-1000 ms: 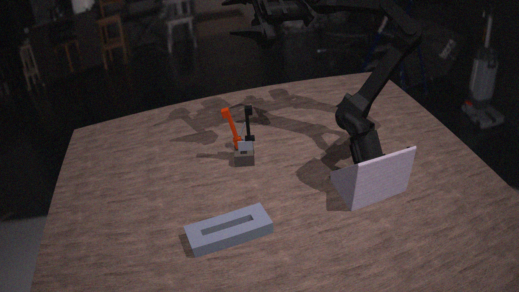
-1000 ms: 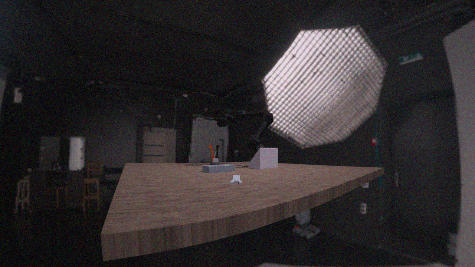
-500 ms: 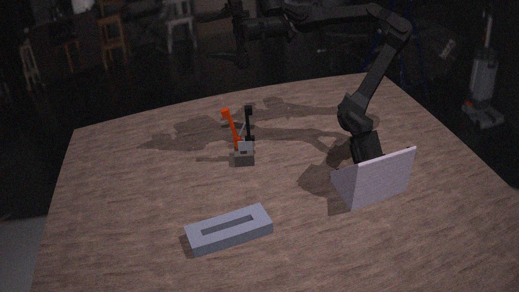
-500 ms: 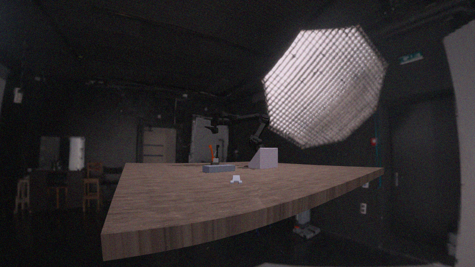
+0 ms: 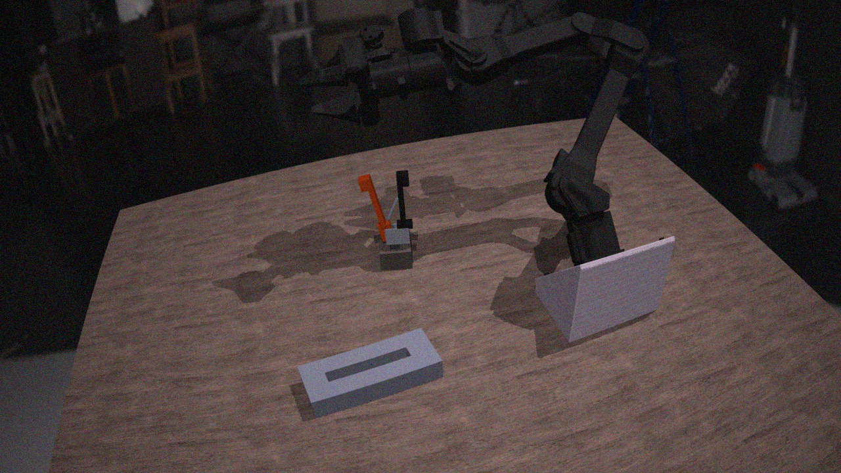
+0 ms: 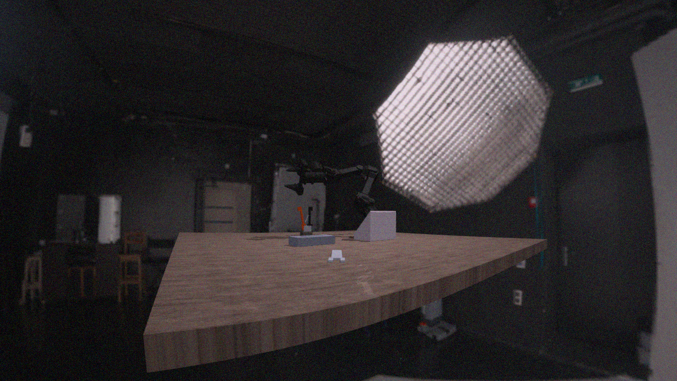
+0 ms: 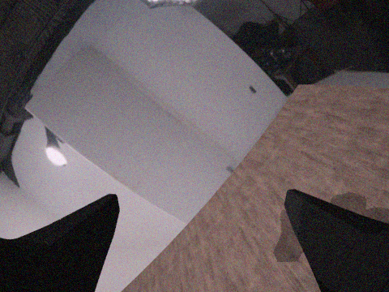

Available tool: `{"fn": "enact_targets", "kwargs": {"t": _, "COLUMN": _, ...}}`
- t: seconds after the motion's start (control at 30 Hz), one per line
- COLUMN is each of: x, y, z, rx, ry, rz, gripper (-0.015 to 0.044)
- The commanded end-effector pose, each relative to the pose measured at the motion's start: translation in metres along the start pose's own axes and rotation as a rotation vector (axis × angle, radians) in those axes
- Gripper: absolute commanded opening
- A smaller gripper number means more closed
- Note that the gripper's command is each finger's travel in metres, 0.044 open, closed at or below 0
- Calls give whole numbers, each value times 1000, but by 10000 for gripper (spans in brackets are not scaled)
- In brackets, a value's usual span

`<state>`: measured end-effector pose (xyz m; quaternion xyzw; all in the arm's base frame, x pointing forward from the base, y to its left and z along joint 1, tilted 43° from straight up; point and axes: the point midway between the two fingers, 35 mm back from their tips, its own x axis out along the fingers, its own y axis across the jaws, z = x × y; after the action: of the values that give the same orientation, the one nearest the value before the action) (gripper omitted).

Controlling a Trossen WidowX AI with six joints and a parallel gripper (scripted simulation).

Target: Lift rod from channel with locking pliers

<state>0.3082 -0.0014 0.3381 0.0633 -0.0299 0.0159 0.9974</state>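
Gripper [image 5: 332, 96] [image 6: 292, 179] [image 7: 204, 203] spread wide, nothing held, above one pair of pliers [image 5: 379, 208] [image 6: 302, 220] and one channel block [image 5: 370, 376] [image 6: 311, 240].
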Motion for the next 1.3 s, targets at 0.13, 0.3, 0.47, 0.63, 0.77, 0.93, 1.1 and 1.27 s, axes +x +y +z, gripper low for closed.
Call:
{"fn": "enact_targets", "kwargs": {"t": 0.13, "x": 7, "y": -1, "z": -16, "rx": -127, "ry": 10, "rz": -29, "gripper": 440}}
{"fn": "enact_targets", "kwargs": {"t": 0.3, "x": 19, "y": 3, "z": -45, "rx": -184, "ry": 149, "rz": -33, "gripper": 440}}
{"fn": "enact_targets", "kwargs": {"t": 0.47, "x": 30, "y": 22, "z": -138, "rx": -443, "ry": 591, "rz": 8, "gripper": 440}}
{"fn": "enact_targets", "kwargs": {"t": 0.63, "x": 16, "y": 36, "z": -200, "rx": -702, "ry": 913, "rz": 89, "gripper": 440}}
{"fn": "enact_targets", "kwargs": {"t": 0.77, "x": -5, "y": 43, "z": -236, "rx": -949, "ry": 1152, "rz": 178, "gripper": 440}}
{"fn": "enact_targets", "kwargs": {"t": 0.93, "x": -40, "y": 48, "z": -266, "rx": -1368, "ry": 1466, "rz": 351, "gripper": 440}}
{"fn": "enact_targets", "kwargs": {"t": 1.1, "x": -65, "y": 51, "z": -272, "rx": -1797, "ry": 1706, "rz": 547, "gripper": 440}}
{"fn": "enact_targets", "kwargs": {"t": 1.27, "x": -66, "y": 51, "z": -272, "rx": -1813, "ry": 1714, "rz": 555, "gripper": 440}}
